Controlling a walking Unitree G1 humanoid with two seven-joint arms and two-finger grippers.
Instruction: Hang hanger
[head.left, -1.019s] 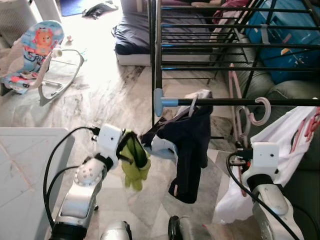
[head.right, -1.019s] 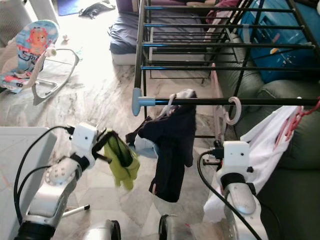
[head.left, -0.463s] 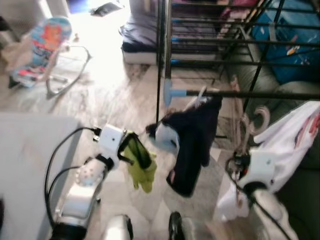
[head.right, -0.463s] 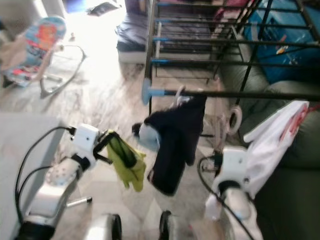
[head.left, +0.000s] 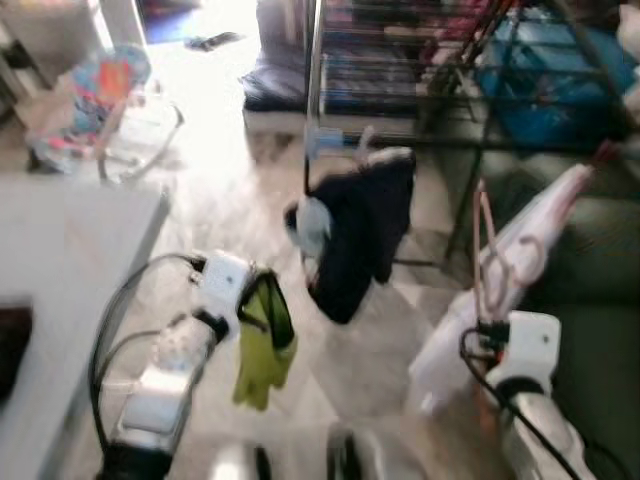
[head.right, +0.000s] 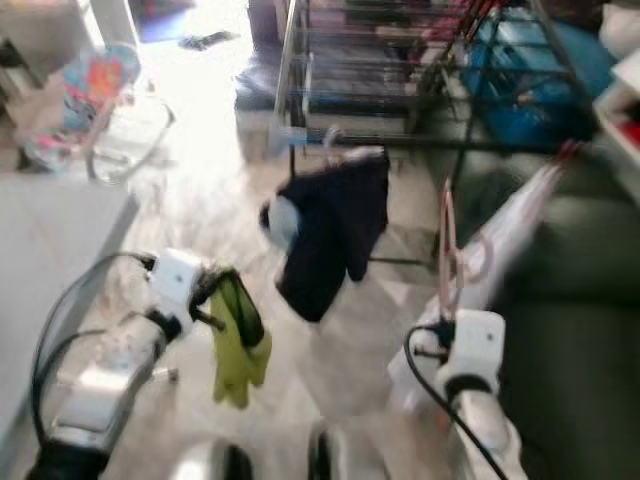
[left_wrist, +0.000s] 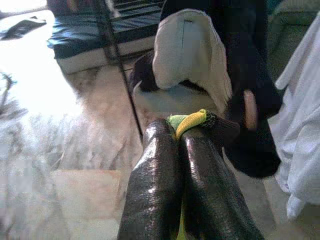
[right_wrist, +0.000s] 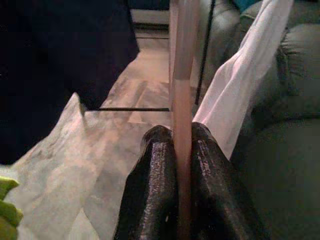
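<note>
Your right gripper is clamped on the pink hanger, whose hook stands up in front of the white garment, below and apart from the drying rack's rail. Your left gripper is closed on a yellow-green cloth that hangs down from it. A dark garment hangs on the rail. Head views are blurred.

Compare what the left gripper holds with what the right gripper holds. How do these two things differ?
The left gripper is shut on a yellow-green cloth, soft and hanging limp below the fingers. The right gripper is shut on a pink hanger, rigid and standing upright above the fingers. The cloth hangs free, apart from the dark garment; the hanger stands against a white garment. Both are pinched between shut fingers.
</note>
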